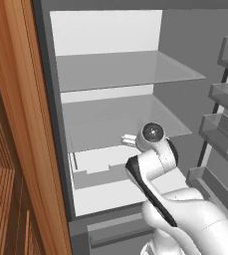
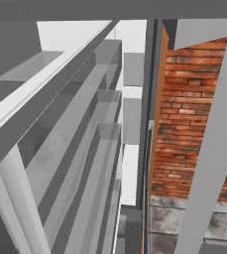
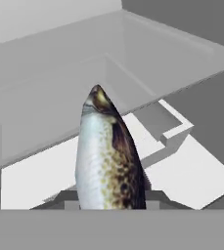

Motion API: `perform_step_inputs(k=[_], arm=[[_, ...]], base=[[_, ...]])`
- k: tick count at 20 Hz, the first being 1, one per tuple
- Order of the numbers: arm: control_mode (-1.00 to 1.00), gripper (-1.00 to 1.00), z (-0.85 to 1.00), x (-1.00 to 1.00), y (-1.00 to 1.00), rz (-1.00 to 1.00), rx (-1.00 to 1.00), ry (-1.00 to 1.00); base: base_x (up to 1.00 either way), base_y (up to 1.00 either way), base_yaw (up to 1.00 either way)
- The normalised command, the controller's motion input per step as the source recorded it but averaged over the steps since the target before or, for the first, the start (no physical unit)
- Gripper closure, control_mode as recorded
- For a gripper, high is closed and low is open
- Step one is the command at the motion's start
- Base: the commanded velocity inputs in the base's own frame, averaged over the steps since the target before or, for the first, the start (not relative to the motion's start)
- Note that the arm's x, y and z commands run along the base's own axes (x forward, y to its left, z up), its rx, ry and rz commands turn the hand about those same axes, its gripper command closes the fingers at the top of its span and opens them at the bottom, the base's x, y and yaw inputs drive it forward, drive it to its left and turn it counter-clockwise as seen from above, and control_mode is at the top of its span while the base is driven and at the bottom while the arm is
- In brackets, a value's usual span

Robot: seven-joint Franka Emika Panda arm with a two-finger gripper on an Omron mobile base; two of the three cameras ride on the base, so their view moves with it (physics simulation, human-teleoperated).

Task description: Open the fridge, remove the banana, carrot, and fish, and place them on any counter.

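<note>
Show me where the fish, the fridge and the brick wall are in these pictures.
fish (image 3: 108,156): hand view, middle of its speckled body.
fridge (image 1: 130,69): left base view, the upper glass shelf inside.
brick wall (image 2: 189,114): right base view, the red bricks beside the fridge door.

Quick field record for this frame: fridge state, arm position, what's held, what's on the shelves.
fridge: open, white interior, grey shelves
door: swung wide, its bins at right in the left base view
arm: reaching inside the fridge, wrist just below the second shelf
gripper: shut on the fish, by the hand view; fingers hidden behind it
fish: silvery belly, brown speckled back, pointing away from the hand
shelves: the two in view look bare
floor: a strip below the brick wall in the right base view
</note>
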Motion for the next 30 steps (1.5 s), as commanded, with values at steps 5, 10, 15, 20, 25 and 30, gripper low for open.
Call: perform_step_inputs(k=[5, 10, 15, 20, 25, 30], arm=[[-1.0, 1.0, 1.0, -0.89, 0.74, 0.13, 0.01, 0.33], [-1.0, 1.0, 0.79, -0.9, 0.62, 0.09, 0.0, 0.29], [-1.0, 1.0, 0.6, -0.73, 0.48, 0.02, 0.0, 0.24], [-1.0, 1.0, 0.66, -0.53, 0.17, 0.0, 0.0, 0.19], [1.0, 1.0, 0.15, -0.14, 0.07, 0.0, -0.03, 0.11], [1.0, 1.0, 0.0, 0.0, 0.0, 0.0, 0.0, 0.0]], base=[[0.0, 0.0, 0.0], [0.0, 0.0, 0.0], [0.0, 0.0, 0.0], [0.0, 0.0, 0.0], [-0.18, 0.05, 0.0], [-0.97, 0.03, 0.0]])
